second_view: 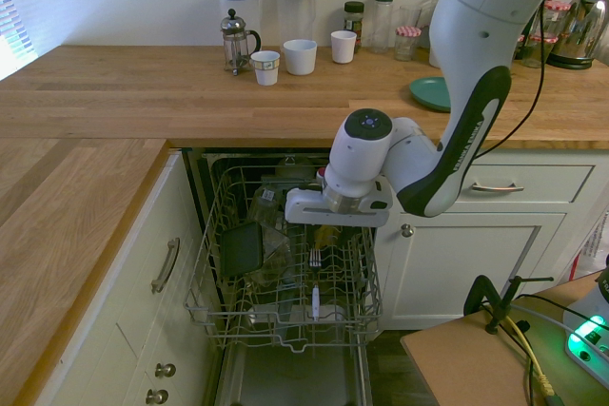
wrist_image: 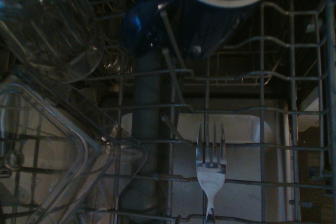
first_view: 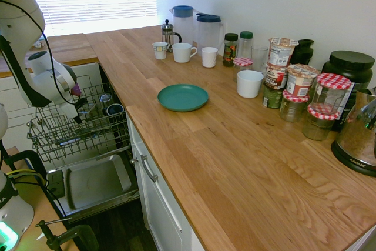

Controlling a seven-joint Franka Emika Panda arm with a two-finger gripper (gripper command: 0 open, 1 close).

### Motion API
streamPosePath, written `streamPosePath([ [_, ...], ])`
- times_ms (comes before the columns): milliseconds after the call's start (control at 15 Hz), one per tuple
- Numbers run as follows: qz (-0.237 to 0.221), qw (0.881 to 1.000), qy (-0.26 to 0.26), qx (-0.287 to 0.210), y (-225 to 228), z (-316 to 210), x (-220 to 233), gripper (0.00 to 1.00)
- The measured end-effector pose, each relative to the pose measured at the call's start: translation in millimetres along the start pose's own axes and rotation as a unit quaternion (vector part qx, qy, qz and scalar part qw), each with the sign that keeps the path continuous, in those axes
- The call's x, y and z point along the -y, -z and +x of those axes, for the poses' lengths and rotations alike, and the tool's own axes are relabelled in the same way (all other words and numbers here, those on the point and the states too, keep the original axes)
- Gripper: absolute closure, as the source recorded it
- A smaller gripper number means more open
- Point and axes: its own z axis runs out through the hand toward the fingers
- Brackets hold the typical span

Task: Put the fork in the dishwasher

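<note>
In the second exterior view we see, at far left, the wooden table wrapping the kitchen corner, a French press and three cups standing on it near the wall. Moving right, the dishwasher stands open below the table edge, its grey wire rack pulled out over the lowered door. A dark square container sits tilted at the rack's left side, with clear glassware beside it. Just right of that we find the fork, lying on the rack wires with its tines pointing toward the back of the machine and its handle toward the rack's front rim. Directly above it hangs the end effector of the white arm; its fingers are hidden beneath the wrist housing, standing about half open, and we cannot tell whether they touch the fork. Further right, a green plate rests on the table behind the arm.

From the wrist view, we look down through the rack: a clear plastic container to one side, a dark blue mug with a pale rim farther off, and the fork lying across the wires, tines toward the mug.

In the first exterior view, the rack sits left of the table, the green plate mid-table, jars at right.
</note>
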Motion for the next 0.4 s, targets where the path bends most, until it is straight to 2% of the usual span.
streamPosePath([
  [400,0.007,1.000,-0.004,-0.015,90.0,-2.7,18.8,0.00],
])
